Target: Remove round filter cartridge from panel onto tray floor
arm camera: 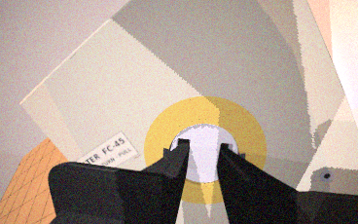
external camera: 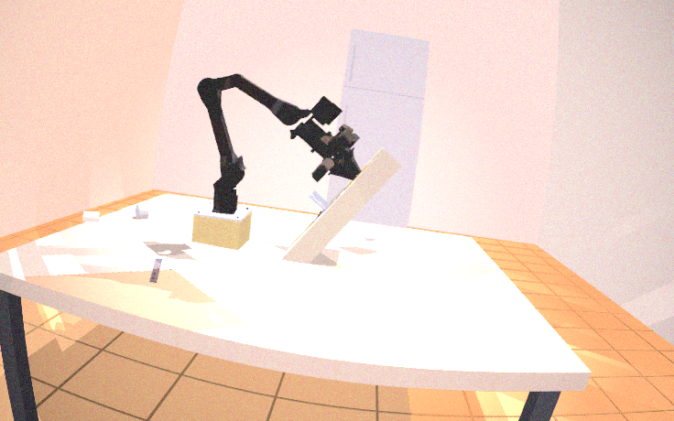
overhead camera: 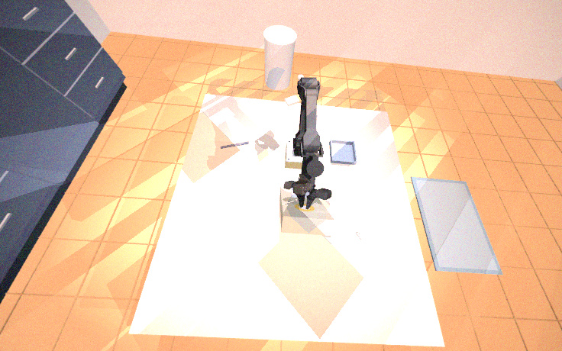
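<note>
The round pale filter cartridge (arm camera: 204,163) sits in the sloping beige service panel (arm camera: 122,88) (external camera: 347,203) (overhead camera: 308,225), inside a yellow ring (arm camera: 158,141) (overhead camera: 307,209). A label (arm camera: 107,152) lies on the panel to its left. My gripper (arm camera: 202,148) (overhead camera: 305,202) (external camera: 353,173) presses against the panel face. Its two fingertips sit in the cartridge's face, one on each side, and it is shut on the cartridge. In the top and exterior views the fingers hide the cartridge. The small blue-rimmed tray (overhead camera: 331,152) lies flat on the table to the right of the arm's base.
The arm stands on a tan block (external camera: 221,229). A dark strip (overhead camera: 234,144) (external camera: 155,270) lies on the table to the left. Small white items (external camera: 91,215) sit at the far corner. A white bin (overhead camera: 279,57), a glass pane (overhead camera: 456,223) and dark cabinets (overhead camera: 41,82) are off the table.
</note>
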`<action>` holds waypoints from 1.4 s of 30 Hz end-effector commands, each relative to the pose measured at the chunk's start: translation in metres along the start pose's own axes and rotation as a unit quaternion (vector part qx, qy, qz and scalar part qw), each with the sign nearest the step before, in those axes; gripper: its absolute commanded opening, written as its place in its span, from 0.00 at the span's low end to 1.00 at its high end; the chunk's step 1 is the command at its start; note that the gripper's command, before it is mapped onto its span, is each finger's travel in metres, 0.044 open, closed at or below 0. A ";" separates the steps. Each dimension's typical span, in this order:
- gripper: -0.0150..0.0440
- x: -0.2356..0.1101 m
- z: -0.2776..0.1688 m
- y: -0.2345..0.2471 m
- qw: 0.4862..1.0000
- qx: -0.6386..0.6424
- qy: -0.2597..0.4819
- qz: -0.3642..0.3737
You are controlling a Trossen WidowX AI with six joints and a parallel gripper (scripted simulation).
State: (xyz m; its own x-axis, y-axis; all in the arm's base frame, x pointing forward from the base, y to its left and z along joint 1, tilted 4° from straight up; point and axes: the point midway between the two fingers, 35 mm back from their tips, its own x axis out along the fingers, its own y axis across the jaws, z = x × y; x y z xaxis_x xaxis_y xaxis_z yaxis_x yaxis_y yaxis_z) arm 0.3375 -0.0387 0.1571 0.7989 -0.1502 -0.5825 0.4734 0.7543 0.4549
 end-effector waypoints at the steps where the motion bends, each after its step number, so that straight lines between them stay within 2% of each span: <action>1: 0.25 0.003 0.001 0.002 0.997 -0.075 -0.003 0.003; 3: 0.25 0.003 0.001 0.002 0.994 -0.107 -0.003 0.002; 8: 0.25 0.001 0.002 0.002 0.996 -0.084 -0.003 0.002; 26: 0.25 -0.072 0.001 0.001 0.999 -0.047 -0.001 0.001; 34: 0.25 -0.073 -0.001 0.000 0.999 -0.047 -0.001 0.001; 42: 0.25 -0.070 -0.022 -0.017 0.999 -0.047 0.000 0.001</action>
State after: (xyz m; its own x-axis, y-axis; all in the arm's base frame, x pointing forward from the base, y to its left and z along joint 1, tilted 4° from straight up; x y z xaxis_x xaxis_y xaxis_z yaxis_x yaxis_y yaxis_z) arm 0.2701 -0.0265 0.1824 0.7964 -0.1447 -0.5872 0.4326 0.8149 0.3858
